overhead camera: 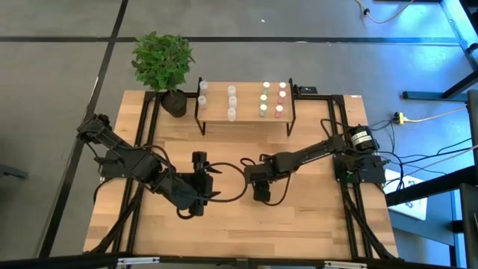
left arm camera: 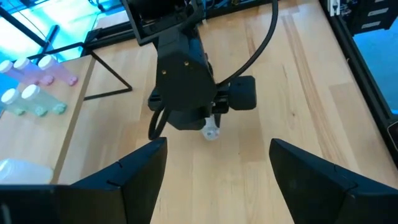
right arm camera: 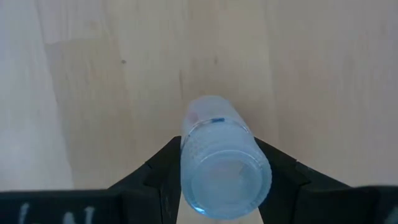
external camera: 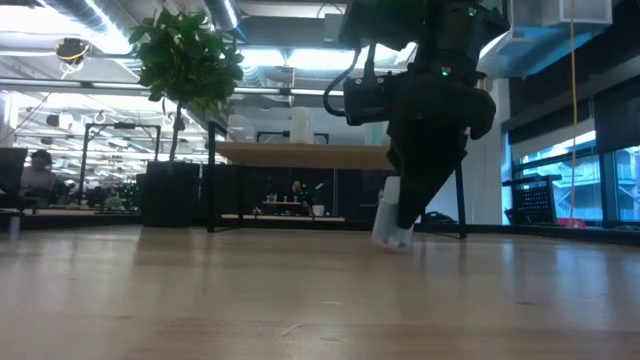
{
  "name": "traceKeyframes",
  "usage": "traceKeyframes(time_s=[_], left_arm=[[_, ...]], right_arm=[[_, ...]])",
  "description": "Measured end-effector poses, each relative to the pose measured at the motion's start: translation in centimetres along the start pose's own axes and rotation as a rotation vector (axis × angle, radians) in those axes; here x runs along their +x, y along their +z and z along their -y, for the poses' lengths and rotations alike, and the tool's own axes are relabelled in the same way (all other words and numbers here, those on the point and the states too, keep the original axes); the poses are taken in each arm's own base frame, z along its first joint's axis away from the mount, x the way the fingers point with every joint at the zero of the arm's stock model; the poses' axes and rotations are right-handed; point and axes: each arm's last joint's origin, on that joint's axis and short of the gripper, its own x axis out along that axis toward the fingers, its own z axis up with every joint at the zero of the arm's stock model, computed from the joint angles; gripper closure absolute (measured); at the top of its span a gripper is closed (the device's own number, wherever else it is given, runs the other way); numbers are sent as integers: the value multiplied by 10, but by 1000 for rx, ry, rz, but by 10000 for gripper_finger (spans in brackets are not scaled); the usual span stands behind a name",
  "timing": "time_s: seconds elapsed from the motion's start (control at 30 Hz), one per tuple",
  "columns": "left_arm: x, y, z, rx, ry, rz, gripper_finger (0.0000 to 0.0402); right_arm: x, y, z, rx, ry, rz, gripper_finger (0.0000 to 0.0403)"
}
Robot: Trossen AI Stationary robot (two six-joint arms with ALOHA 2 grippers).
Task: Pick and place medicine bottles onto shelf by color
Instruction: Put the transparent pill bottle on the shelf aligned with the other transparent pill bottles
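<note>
**Right gripper clamps a small bottle just above the tabletop**

Pale wooden tabletop point(overhead camera: 239, 232) fills the scene, with an open office showing beyond it in the low view. At the table's middle the right gripper point(right arm camera: 217, 171) points down, its two dark fingers point(right arm camera: 155, 174) closed on the sides of a bottle point(right arm camera: 221, 158). The bottle hangs tilted between them, its lower end at or just off the wood; contact cannot be told from the low view. Whether the round end facing the wrist camera is the cap or the base cannot be told either.

Beyond the gripper, toward the far edge, stands the shelf point(overhead camera: 216, 116), already carrying rows of bottles: whitish ones point(overhead camera: 232, 101), white-capped ones point(overhead camera: 264, 97) with green or pink at the bottom. A potted plant point(overhead camera: 164, 63) sits off the shelf's far corner.

The left gripper point(left arm camera: 214, 168) waits just beside the right one, fingers spread wide and empty, aimed at it.

The bottle looks light, rigid and smooth-walled, so it is likely to slip or swing if squeezed near one end. The safest hold appears to be across the straight body, close to its middle, clear of the rounded shoulder. Being narrow and tall, it would probably tip easily when set down among its neighbours.
</note>
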Motion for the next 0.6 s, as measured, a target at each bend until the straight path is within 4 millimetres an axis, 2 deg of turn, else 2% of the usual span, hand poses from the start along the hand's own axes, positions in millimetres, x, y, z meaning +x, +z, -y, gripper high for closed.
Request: traceKeyframes(time_s=[0.37, 0.6], left_arm=[[0, 0, 0, 0, 0, 0, 124], [0, 0, 0, 0, 0, 0, 124]], right_arm=[[1, 1, -1, 72, 48, -7, 240], [1, 2, -1, 71, 52, 5, 200]])
